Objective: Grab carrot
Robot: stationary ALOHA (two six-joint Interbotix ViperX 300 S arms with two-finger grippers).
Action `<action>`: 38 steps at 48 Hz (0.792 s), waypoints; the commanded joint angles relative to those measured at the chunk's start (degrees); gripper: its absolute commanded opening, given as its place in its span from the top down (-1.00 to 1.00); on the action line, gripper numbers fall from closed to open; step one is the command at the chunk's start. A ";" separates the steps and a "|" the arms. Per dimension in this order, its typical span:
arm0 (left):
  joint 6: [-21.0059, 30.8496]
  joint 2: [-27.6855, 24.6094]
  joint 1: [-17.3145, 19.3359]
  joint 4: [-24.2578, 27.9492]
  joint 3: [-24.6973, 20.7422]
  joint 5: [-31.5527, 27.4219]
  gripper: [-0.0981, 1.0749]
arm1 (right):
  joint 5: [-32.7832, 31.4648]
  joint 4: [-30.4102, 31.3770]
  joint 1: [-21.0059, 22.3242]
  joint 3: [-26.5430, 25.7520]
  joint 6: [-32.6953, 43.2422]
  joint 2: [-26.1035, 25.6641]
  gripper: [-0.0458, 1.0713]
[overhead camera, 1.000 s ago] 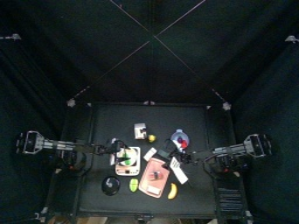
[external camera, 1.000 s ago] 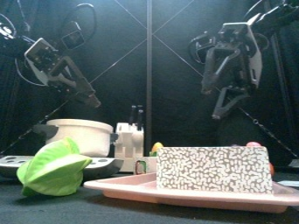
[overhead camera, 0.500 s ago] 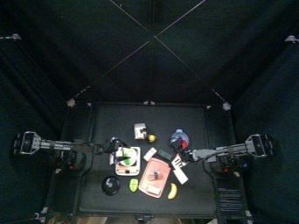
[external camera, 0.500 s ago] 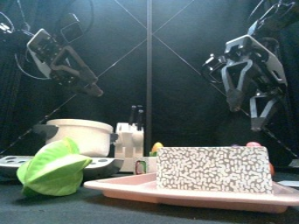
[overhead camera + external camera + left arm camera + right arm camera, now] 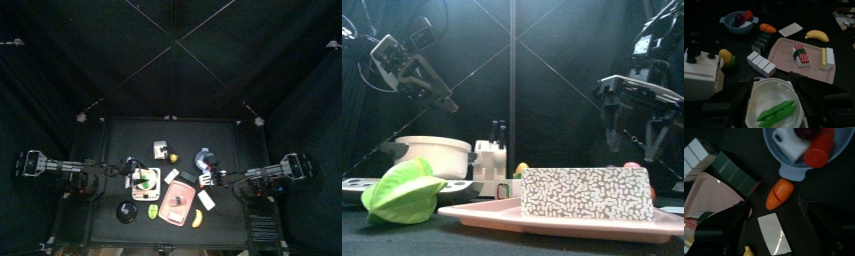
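Observation:
The carrot [image 5: 779, 194] is short and orange with a dark groove. It lies on the black table beside a blue bowl [image 5: 799, 165] that holds toy food. My right gripper [image 5: 777, 225] hangs above and just short of the carrot, open and empty, with a white card [image 5: 773, 233] lying below the gap between its jaws. In the front view the right gripper [image 5: 636, 135] hangs open at the right. The carrot [image 5: 767, 28] also shows in the left wrist view, beside the blue bowl [image 5: 739, 22]. My left gripper [image 5: 774, 97] is open above a white bowl [image 5: 763, 89] with a green pea pod.
A pink tray [image 5: 784, 50] holds sushi and a butter stick. A banana [image 5: 817, 35], dark and white blocks [image 5: 761, 62], a corn cob and a white knife block [image 5: 701, 72] stand around it. A speckled block [image 5: 587, 193] and a green star fruit stand at the front.
My right gripper has come down and drifted to the right in the front view. The left arm has barely moved.

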State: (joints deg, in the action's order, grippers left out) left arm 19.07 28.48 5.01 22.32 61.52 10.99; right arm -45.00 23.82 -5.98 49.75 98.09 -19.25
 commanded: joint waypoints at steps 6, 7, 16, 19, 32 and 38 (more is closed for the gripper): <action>0.00 0.09 -0.09 -0.09 -0.53 0.18 -0.75 | 1.58 0.53 -0.09 1.23 2.29 1.49 -0.95; 0.00 0.09 -0.09 0.00 -0.44 0.26 -0.75 | 2.02 0.79 0.00 1.32 2.46 1.85 -0.95; -0.09 0.09 0.26 0.00 -0.35 0.26 -0.75 | 4.31 2.90 0.26 1.49 2.99 5.98 -0.95; -0.09 0.09 0.26 0.00 -0.26 0.18 -0.75 | 4.57 3.25 0.44 1.14 2.99 7.65 -0.95; -0.09 0.09 0.18 0.00 0.26 0.26 -0.75 | 5.19 4.75 1.05 -0.09 2.29 13.18 -0.95; -0.09 0.09 0.26 0.00 0.26 0.26 -0.75 | 5.19 4.75 1.05 -0.09 2.11 13.71 -0.95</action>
State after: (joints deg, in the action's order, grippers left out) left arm 19.07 28.39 5.10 22.32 62.49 10.99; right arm -39.81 28.39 -5.01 50.54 100.20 -5.01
